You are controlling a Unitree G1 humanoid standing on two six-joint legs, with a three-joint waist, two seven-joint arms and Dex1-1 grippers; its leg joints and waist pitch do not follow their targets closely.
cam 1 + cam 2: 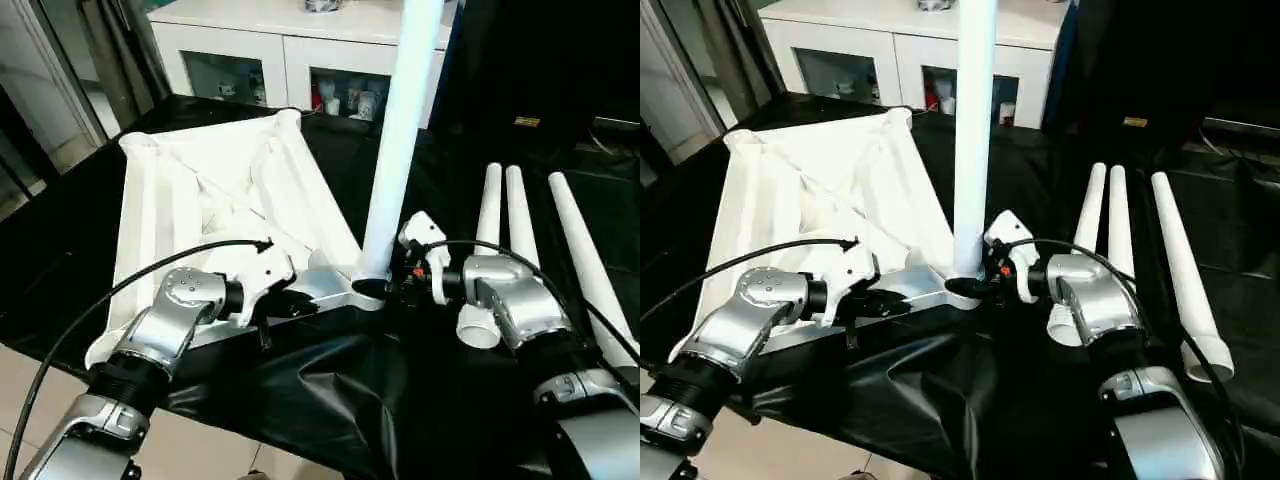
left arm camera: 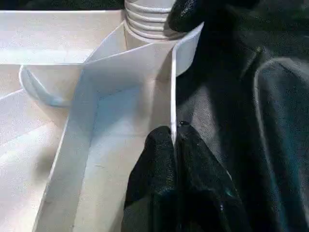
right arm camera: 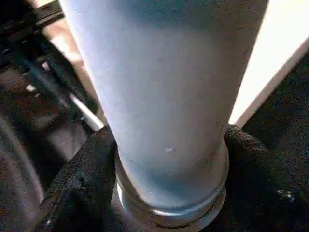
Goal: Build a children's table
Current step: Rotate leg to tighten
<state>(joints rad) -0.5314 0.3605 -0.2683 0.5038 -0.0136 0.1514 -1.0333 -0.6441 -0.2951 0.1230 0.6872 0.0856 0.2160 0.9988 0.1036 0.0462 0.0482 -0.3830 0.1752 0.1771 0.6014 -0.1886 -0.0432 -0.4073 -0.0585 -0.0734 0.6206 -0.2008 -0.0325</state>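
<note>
Children's table, a white ribbed plastic rectangular tabletop [image 1: 220, 190], lies underside-up on the black-covered desk [image 1: 330, 400], one white tapered tube leg [image 1: 400, 140] upright in its near corner socket. The left end effector [image 2: 175, 145] pinches the tabletop's thin rim; the right end effector [image 3: 164, 159] hugs the leg's base. If that grip loosens before the thread has caught, I think the leg could tip over.

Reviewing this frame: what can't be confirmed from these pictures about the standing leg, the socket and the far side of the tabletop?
- Standing leg: its top is cut off by the upper edge in both eye views.
- How deep it sits in the corner socket: the right gripper wraps the joint.
- Tabletop near edge: partly hidden by the left gripper, pinched on its rim.
- Cabinet contents: too small.
</note>
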